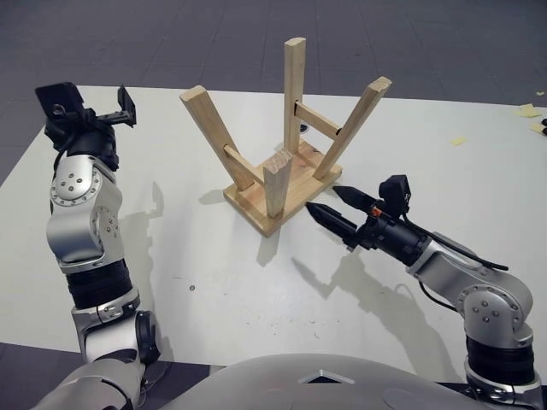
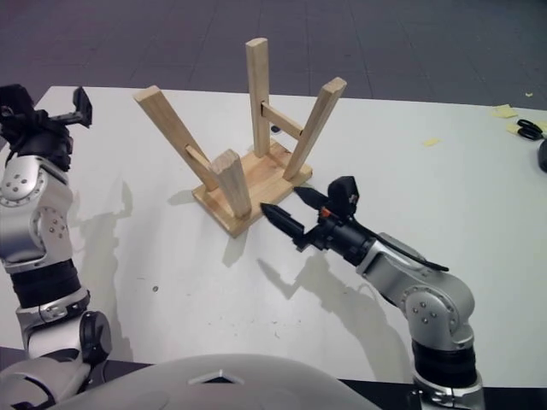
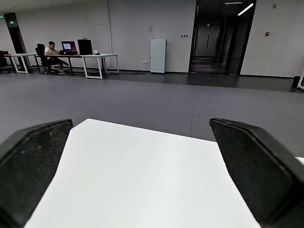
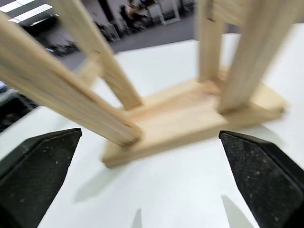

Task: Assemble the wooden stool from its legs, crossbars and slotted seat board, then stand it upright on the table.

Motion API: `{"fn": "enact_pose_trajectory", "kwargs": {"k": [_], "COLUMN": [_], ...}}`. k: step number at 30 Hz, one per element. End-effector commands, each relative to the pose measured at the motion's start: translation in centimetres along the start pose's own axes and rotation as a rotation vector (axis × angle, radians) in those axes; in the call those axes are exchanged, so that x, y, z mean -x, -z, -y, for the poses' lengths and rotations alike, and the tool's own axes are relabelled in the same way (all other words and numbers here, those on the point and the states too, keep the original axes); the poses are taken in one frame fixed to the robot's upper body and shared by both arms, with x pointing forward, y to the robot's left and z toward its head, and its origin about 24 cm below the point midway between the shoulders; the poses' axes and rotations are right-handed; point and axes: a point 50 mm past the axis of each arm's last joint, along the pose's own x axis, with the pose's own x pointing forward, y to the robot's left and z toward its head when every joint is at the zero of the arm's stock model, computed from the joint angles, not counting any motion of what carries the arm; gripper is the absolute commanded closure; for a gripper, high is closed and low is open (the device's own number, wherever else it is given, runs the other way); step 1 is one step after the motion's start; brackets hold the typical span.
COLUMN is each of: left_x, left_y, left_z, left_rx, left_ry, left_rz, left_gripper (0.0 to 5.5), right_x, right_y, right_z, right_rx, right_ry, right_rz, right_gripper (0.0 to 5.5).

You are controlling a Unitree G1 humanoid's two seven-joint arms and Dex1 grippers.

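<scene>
- Head cam: stool [image 1: 291, 162] is seen upside down on the table [image 1: 214, 282]. Seat board [image 1: 303, 179] lies flat on the top, four legs [image 1: 295, 77] are splayed upward, and crossbars [image 1: 318, 120] are seated btw leg pairs.
- At approx 4 o'clock of the stool, right gripper [image 1: 322, 199] is held low, tips just beside the seat board's near corner. Jaws are spread wide, nothing gripped.
- At approx 10 o'clock of the stool, left gripper [image 1: 128, 107] is held high, well apart from it. Jaws are wide, empty.
- Yellow notes [image 1: 530, 111] are seen at 2 o'clock, near the table's far right edge.
- L wrist cam: fingers [image 3: 33, 161] are set far apart over bare table, w/ floor [image 3: 142, 99] beyond.
- R wrist cam: fingers [image 4: 38, 171] are spread wide. Seat board and leg bases are framed btw them, no contact seen.
</scene>
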Motion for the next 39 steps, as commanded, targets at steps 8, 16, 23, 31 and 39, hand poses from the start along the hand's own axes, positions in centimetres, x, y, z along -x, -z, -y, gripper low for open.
{"fn": "enact_pose_trajectory", "kwargs": {"k": [8, 16, 23, 31, 39], "left_x": [-0.1, -0.4, -1.9, 0.4, 4.3], "left_y": [1.2, 1.0, 1.5, 3.4, 5.7], "left_z": [3.5, 4.9, -0.7, -1.1, -2.2], "left_rx": [0.05, 0.036, -0.058, -0.05, -0.27], "left_ry": [0.24, 0.341, 0.231, 0.685, 1.23], "left_rz": [-0.052, -0.057, -0.087, -0.195, -0.529], "left_gripper": [0.11, 0.11, 0.11, 0.11, 0.11], "right_x": [-6.0, -7.0, -3.1, -1.2, -2.2], "right_y": [-5.4, -7.0, -2.5, -2.2, -2.7], "right_z": [4.2, 5.5, 2.3, 0.7, 4.2], "right_rx": [0.03, 0.083, 0.002, 0.025, 0.282], "right_ry": [-0.041, -0.127, -0.363, -0.365, -0.259], "right_rz": [0.2, 0.223, 0.046, 0.069, -0.009], "right_gripper": [0.1, 0.1, 0.1, 0.1, 0.1]}}
